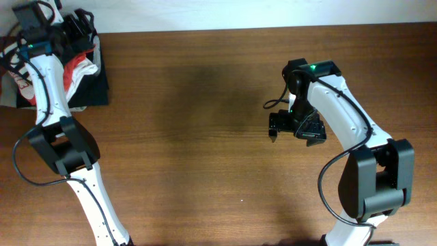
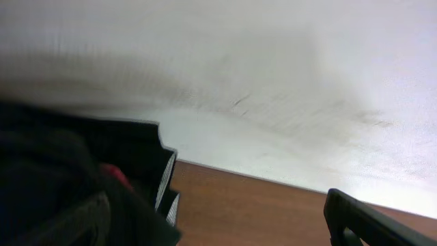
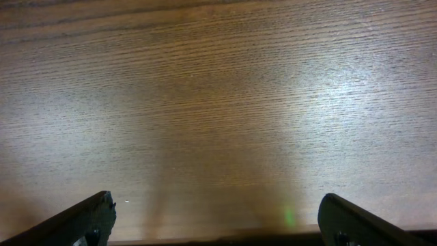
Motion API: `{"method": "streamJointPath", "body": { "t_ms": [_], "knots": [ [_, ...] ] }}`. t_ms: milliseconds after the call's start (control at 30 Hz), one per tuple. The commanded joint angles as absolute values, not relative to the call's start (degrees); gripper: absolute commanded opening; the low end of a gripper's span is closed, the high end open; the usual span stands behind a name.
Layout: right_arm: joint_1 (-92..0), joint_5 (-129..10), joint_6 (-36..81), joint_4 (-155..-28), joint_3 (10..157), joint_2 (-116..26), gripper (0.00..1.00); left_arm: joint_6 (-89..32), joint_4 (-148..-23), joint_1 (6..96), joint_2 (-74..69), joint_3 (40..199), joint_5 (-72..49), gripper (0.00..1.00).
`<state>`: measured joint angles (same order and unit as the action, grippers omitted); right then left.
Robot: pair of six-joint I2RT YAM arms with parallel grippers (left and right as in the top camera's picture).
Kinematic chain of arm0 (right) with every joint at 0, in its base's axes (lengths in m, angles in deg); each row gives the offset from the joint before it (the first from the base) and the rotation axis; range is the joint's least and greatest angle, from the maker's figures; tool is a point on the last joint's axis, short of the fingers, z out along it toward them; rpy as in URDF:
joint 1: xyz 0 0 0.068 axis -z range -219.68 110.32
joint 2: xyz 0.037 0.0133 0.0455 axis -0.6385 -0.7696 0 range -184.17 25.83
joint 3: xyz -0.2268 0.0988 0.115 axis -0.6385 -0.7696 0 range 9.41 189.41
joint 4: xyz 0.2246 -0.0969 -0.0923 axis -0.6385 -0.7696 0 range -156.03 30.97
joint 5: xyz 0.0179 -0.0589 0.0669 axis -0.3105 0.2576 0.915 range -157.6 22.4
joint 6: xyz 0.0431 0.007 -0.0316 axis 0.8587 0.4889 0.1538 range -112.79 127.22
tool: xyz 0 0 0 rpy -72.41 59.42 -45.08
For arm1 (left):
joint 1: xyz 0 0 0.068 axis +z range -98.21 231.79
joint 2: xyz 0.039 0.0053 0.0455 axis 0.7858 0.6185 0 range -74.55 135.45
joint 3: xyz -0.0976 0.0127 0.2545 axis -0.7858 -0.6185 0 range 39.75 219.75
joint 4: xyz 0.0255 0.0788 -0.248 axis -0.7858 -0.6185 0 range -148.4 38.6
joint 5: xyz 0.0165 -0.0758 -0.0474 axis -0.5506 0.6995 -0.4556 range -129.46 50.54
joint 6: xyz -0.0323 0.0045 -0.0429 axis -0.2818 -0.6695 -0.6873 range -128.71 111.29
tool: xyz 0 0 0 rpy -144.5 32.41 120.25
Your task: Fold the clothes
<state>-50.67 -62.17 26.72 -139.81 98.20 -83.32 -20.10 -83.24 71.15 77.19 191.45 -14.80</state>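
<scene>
- Overhead: the black T-shirt [image 1: 95, 87] lies bunched in the 10 o'clock corner of the worktop [image 1: 191, 178], with red-and-white cloth [image 1: 76, 68] heaped on it; the heap's long side seems to run 12 to 6, though no sleeve or hem can be made out
- Overhead: the left arm [image 1: 49, 82] reaches straight to that corner and its wrist hangs over the heap's 11 o'clock end; its tips are lost against the dark cloth in this view
- Overhead: the right fingers [image 1: 272, 118] point down over bare wood, well apart from the shirt, which lies at 9 to 10 o'clock from them; the left arm is plainly the nearer
- Left wrist: one of the left fingers [image 2: 362, 219] shows at 4 o'clock, standing wide; the other is hidden behind blurred black cloth that fills 7 to 9 o'clock; wood and pale wall [image 2: 273, 82] show in the gap, so the pair reads as apart and clamped on nothing
- Left wrist: the shirt sits off to the 8 o'clock side, not squarely in the gap; a grasp would likely need a shift that way
- Right wrist: both fingers spread wide at 5 and 7 o'clock, only wood grain between them; no cloth anywhere, so this arm would have to travel far to help
</scene>
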Motion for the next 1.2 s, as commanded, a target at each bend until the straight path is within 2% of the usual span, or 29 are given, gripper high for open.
{"method": "streamJointPath", "body": {
  "t_ms": [0,133,333,567,900,1067,1167],
  "knots": [
    [-51.04,-62.26,27.25,-139.78,97.79,-83.30,0.99,-19.30,-85.27,71.34,73.12,196.01,-13.31,0.99],
    [-51.04,-62.26,27.25,-139.65,97.79,-83.30,0.99,-19.30,-87.32,71.45,71.20,196.19,-13.29,0.99],
    [-51.02,-62.26,29.19,-137.18,99.17,-81.07,0.99,-19.32,-97.68,71.45,66.28,196.19,-9.09,0.99],
    [-51.04,-63.61,29.15,-136.35,101.09,-62.55,0.99,-18.25,-121.92,71.43,51.99,196.19,-6.90,0.99],
    [-54.75,-63.83,30.28,-139.76,96.87,-42.49,0.99,-15.10,-148.11,71.43,35.20,196.17,-12.70,0.99],
    [-54.82,-66.80,30.59,-139.59,90.95,-30.69,0.99,-13.07,-148.11,71.28,27.22,192.52,-10.56,0.99],
    [-54.82,-67.48,32.01,-138.45,84.94,-22.49,0.99,-11.36,-148.11,71.28,16.65,180.60,-11.04,0.99]
  ]
}}
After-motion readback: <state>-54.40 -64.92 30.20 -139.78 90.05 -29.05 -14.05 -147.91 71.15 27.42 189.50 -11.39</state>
